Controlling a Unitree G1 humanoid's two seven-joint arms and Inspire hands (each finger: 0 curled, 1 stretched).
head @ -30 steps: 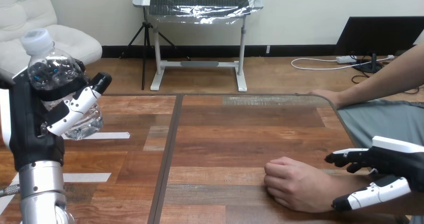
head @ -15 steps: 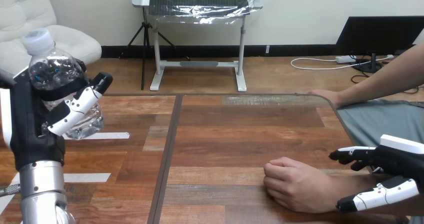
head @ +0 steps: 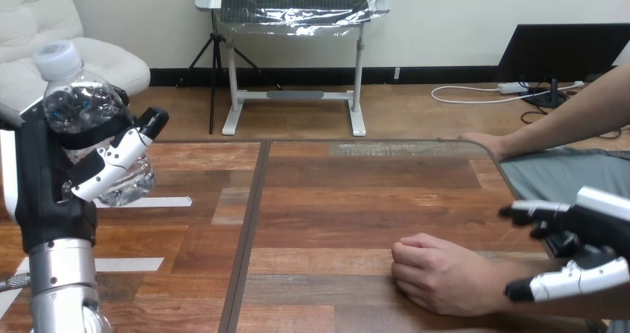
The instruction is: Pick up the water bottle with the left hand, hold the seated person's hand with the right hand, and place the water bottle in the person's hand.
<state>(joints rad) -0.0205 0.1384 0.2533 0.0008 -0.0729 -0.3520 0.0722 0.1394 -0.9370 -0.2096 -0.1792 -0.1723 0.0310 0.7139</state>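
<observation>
Clear crinkled plastic water bottle (head: pixel 78 102) clamped aloft in left hand (head: pixel 44 177); right hand (head: pixel 590 233) splayed, unclosed, beside person's fisted hand (head: pixel 438 273). Delivered onto knuckles, likely dropped.

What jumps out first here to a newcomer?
The robot's left hand, at the left, holds up a clear plastic water bottle with a white cap, fingers curled round it. At lower right, the person's closed hand rests on the wooden table, the right hand beside its wrist.

A lab-like workspace: wooden table (head: pixel 334 199) marked with white tape (head: pixel 160 201).
</observation>
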